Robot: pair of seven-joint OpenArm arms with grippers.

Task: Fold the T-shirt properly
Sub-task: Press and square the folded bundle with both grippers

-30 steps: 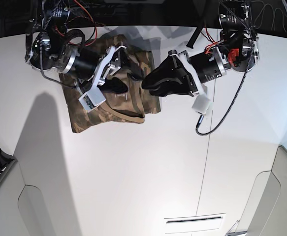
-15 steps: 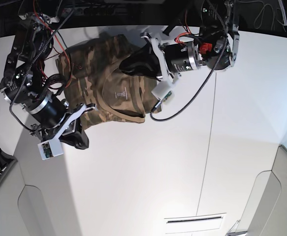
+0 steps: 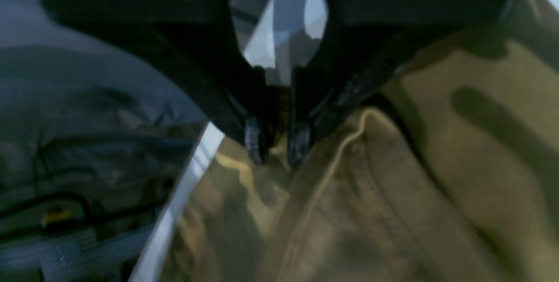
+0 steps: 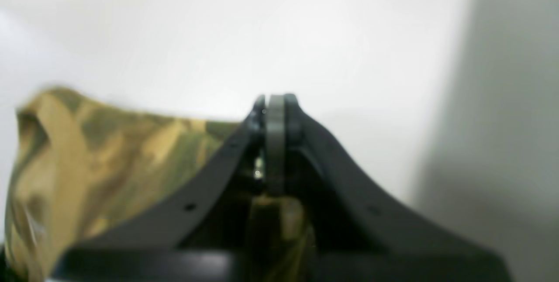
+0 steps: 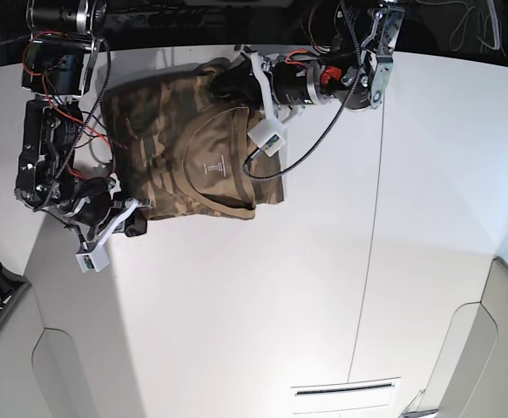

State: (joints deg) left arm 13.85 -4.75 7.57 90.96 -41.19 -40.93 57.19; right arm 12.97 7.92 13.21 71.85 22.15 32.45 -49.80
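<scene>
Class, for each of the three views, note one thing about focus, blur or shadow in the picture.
Left wrist: dim and soft; the brown-and-tan camouflage cloth T-shirt is smeared, and the left gripper is dark. Right wrist: all blurred, the right gripper included, with a grey shadow band at the right. Base: sharpest, bent by a wide lens; arm shadows fall on the white table.

1. T-shirt (image 5: 179,152): 1, camouflage, lying on the tabletop (image 5: 306,287).
2. Neck label (image 5: 211,165): 1, small and white, inside the collar.
3. Arms: 2.
4. Pincers: 2. Left pincer (image 5: 226,80) at the shirt's far edge, right pincer (image 5: 138,228) at its near left corner.
5. Tabletop: 1, white; a thin seam line (image 5: 371,252) splits it into 2 panels.
6. Tabletop slot (image 5: 345,387): 1.
</scene>
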